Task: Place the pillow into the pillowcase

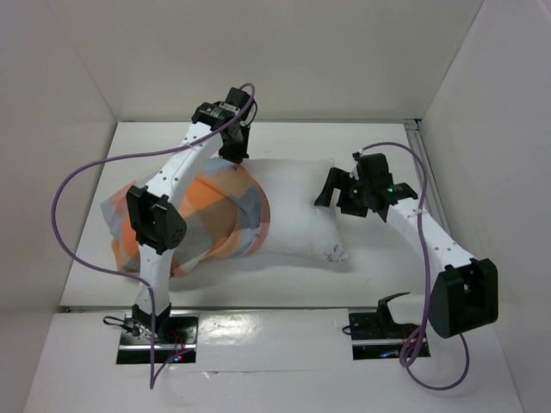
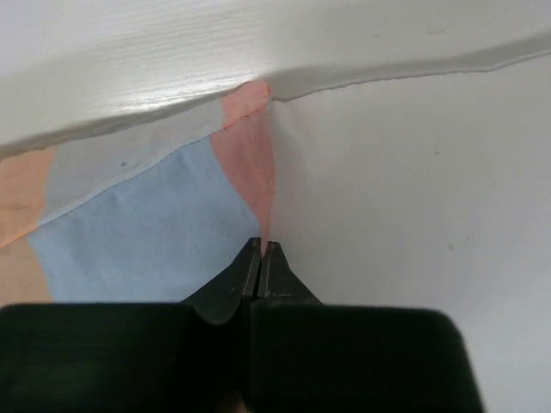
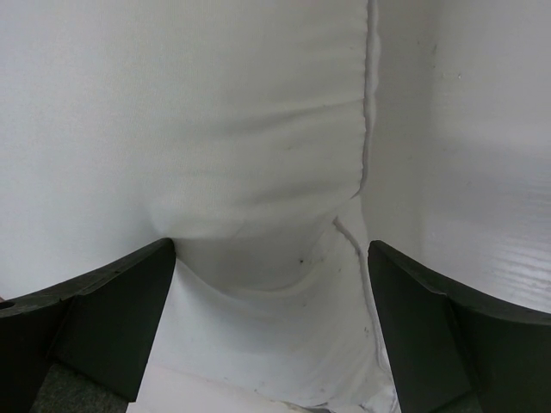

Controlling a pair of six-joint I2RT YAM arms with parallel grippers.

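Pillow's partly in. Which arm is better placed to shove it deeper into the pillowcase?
Right. The right gripper stands open against the exposed end of the pillow, likely free to push. The left gripper is shut on the edge of the pillowcase, anchoring it.

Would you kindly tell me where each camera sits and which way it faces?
Top external: above and behind, looking down; both arms show.
Left wrist: on the left gripper, facing the orange, blue-grey and tan checked fabric pillowcase it pinches.
Right wrist: on the open right gripper, facing the plump white pillow.
Top and right wrist share the pillow.
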